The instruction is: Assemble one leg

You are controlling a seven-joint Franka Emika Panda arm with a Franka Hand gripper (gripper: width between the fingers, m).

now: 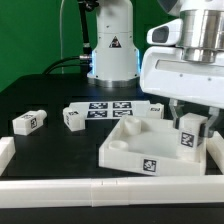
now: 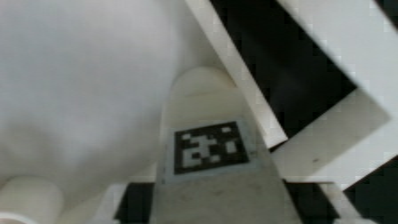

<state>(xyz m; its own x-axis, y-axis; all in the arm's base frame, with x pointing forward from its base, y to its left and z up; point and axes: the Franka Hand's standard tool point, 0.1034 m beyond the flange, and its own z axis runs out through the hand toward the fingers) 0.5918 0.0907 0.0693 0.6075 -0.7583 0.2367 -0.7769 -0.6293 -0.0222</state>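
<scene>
My gripper (image 1: 188, 126) is shut on a leg (image 1: 188, 138), a stubby white block with a black-and-white tag. It holds the leg upright over the near right corner of the large white tabletop (image 1: 128, 150), inside the raised rim. In the wrist view the leg (image 2: 214, 115) stands between my dark fingers (image 2: 150, 205), tag facing the camera, with the tabletop's white surface (image 2: 89, 80) behind it. Whether the leg's lower end touches the tabletop is hidden. Two more legs (image 1: 27, 121) (image 1: 73, 117) lie on the black table at the exterior view's left.
The marker board (image 1: 110, 108) lies behind the tabletop. A white border rail (image 1: 100, 188) runs along the table's front and left edges. The robot base (image 1: 112, 50) stands at the back.
</scene>
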